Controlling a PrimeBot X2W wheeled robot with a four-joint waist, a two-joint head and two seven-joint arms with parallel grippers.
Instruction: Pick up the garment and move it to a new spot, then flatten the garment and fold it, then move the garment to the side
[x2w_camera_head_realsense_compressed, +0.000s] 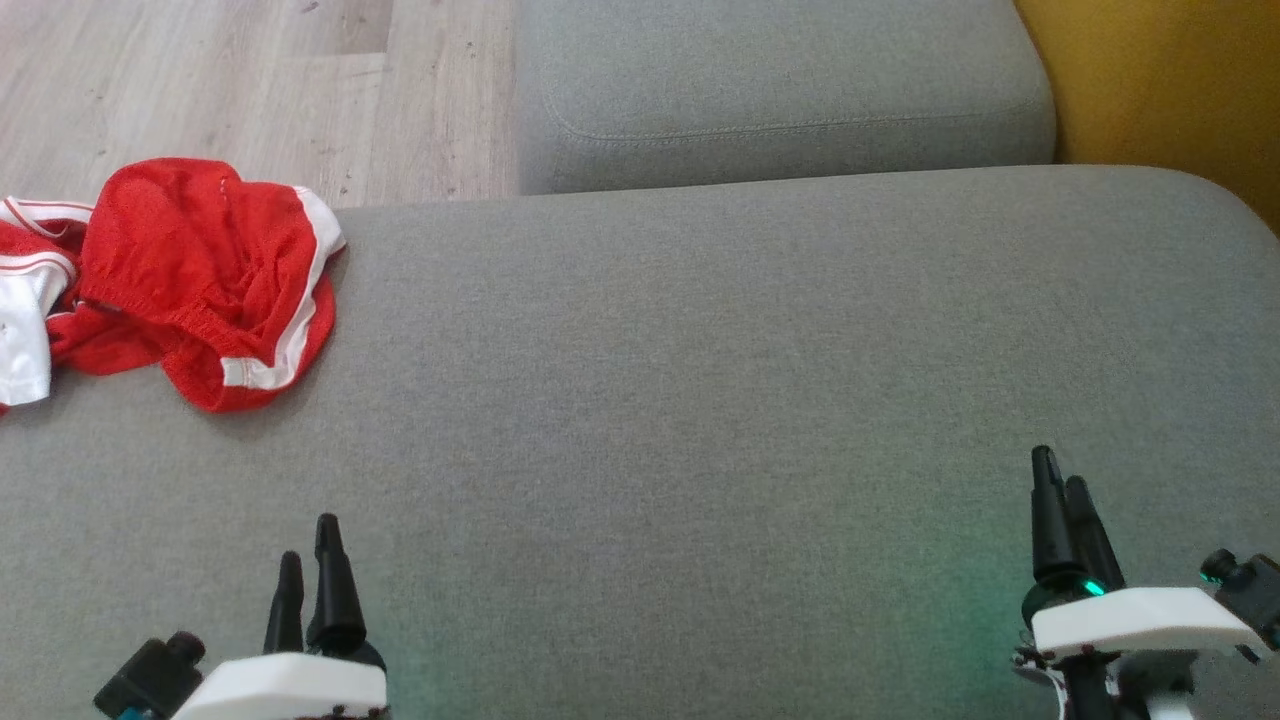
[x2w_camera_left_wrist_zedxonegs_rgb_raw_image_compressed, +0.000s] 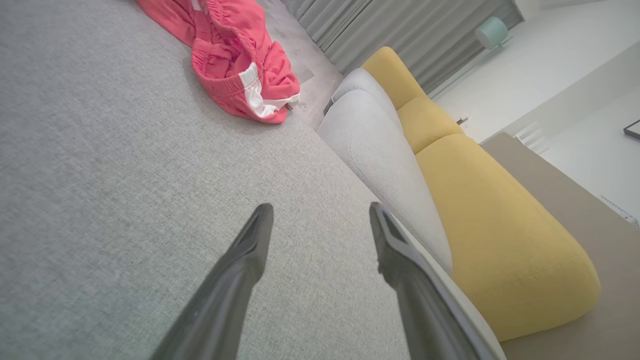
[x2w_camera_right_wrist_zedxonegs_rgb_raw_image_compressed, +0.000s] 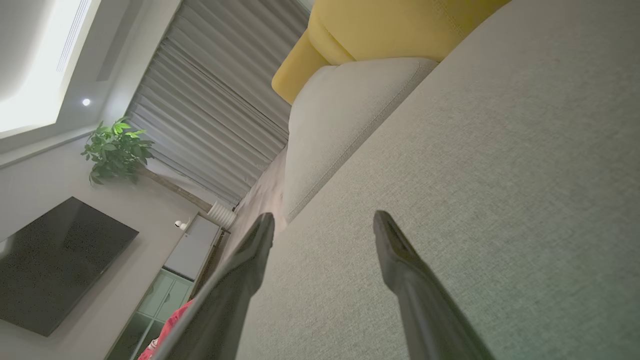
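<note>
- The garment is red with white stripes. It lies in a crumpled heap on the far left corner of the big grey cushion.
- One part of the heap runs past the left edge of the head view, so I cannot tell how much of it hangs off the big grey cushion.
- The left gripper is over the near edge of the big grey cushion, on the left side. Its two fingers are spread wide and there is nothing between them.
- The right gripper is over the near edge of the big grey cushion, on the right side. Its fingers are spread wide too, and it holds nothing.
- Both grippers are well apart from the garment. Neither one touches it.
- I think the job is right at the start. The garment is not picked up, not flat and not folded.
- All the steps are left to do: grab it, carry it to a new spot, smooth it out, fold it, then put it to the side.
- The middle of the big grey cushion is bare, so it looks like a good place to lay the garment flat.
- The left gripper is the closer one to the garment, so I think it should reach first.
</note>
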